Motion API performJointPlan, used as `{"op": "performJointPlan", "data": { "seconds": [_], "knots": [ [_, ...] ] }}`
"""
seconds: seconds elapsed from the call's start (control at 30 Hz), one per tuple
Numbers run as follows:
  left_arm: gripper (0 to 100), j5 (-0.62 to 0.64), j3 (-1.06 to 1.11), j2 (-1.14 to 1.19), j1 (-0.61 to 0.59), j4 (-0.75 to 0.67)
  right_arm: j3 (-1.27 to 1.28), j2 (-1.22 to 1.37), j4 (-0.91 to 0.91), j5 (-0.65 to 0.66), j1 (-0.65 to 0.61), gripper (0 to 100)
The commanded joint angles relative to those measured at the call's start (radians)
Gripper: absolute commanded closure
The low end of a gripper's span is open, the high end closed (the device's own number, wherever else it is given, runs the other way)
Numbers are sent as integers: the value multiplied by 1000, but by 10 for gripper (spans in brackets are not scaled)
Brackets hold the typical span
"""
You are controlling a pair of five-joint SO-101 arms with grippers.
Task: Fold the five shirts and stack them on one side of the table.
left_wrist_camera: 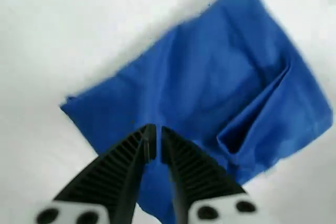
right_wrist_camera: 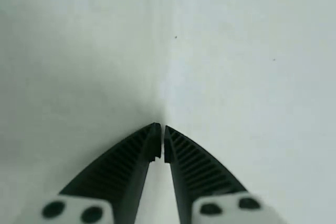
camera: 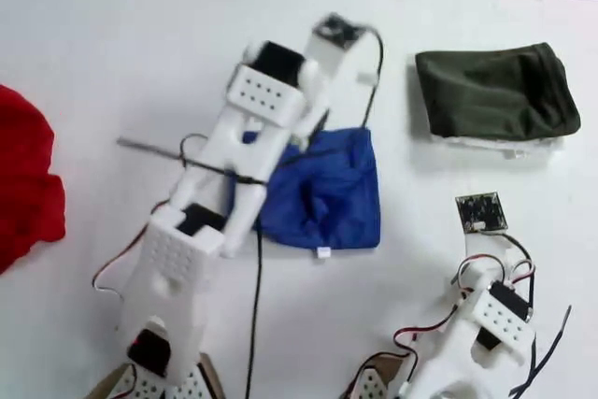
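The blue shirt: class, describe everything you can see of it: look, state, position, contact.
The blue shirt is soft cloth, folded into a rumpled rectangle, with a loose fold open along one side and a small white tag at its near edge. It lies flat on the white table near the middle, apart from the green shirt and the red shirt. The left gripper, shut, sits over one edge; whether it touches the cloth is unclear.

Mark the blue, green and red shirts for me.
blue shirt [left_wrist_camera: 210, 93], left wrist view, centre of the cloth.
green shirt [camera: 493, 92], high view, centre of its top fold.
red shirt [camera: 23, 175], high view, its visible middle.
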Motion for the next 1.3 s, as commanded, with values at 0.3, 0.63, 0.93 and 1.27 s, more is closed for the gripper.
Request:
{"op": "performJointPlan", "data": {
  "seconds": [0.3, 0.63, 0.93, 1.27],
  "knots": [
    [973, 8, 216, -71, 252, -66, -5, -25, -18, -2, 13, 978],
    [974, 34, 137, -72, 334, 15, -5, -25, -18, -2, 13, 978],
    [974, -11, 7, -74, 106, -61, -5, -25, -18, -2, 13, 978],
    [974, -75, -36, 210, -186, -210, -5, -25, -18, -2, 13, 978]
  ]
}}
